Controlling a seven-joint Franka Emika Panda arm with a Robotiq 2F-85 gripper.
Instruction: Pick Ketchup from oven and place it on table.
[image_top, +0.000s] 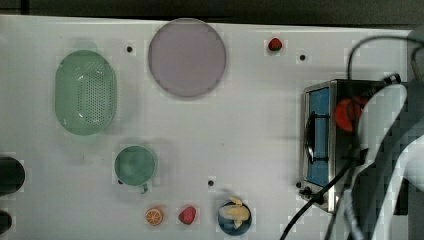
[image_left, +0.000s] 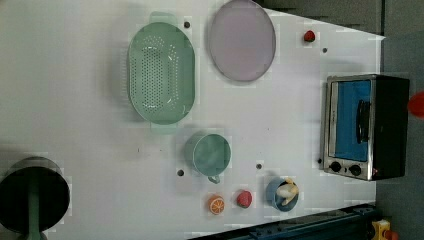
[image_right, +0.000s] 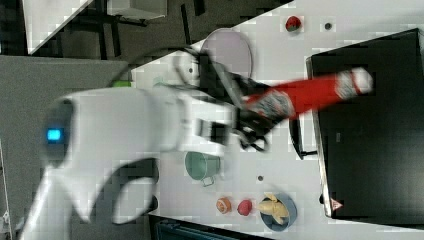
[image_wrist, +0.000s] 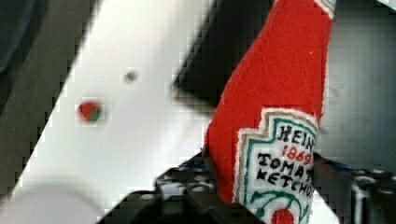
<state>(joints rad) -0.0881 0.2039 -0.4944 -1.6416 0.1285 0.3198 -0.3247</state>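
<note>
My gripper (image_right: 248, 116) is shut on the lower end of the ketchup (image_right: 305, 95), a red bottle with a white label. The bottle lies sideways, and its white cap points out over the oven's black top (image_right: 370, 150). Whether it touches that top I cannot tell. In the top view the ketchup (image_top: 348, 113) shows as a red patch over the oven (image_top: 320, 135), half hidden by my arm. The wrist view brings the ketchup (image_wrist: 280, 93) close, with the gripper (image_wrist: 275, 198) clamped at its label end. The oven (image_left: 367, 125) stands with its door closed on the white table (image_top: 240, 125).
On the table are a green colander (image_top: 85, 92), a lilac plate (image_top: 186, 57), a green cup (image_top: 135, 165), a strawberry (image_top: 274, 44), an orange slice (image_top: 154, 216), another strawberry (image_top: 187, 215) and a blue bowl with a banana (image_top: 234, 215). A black cable (image_top: 310, 205) trails by the oven.
</note>
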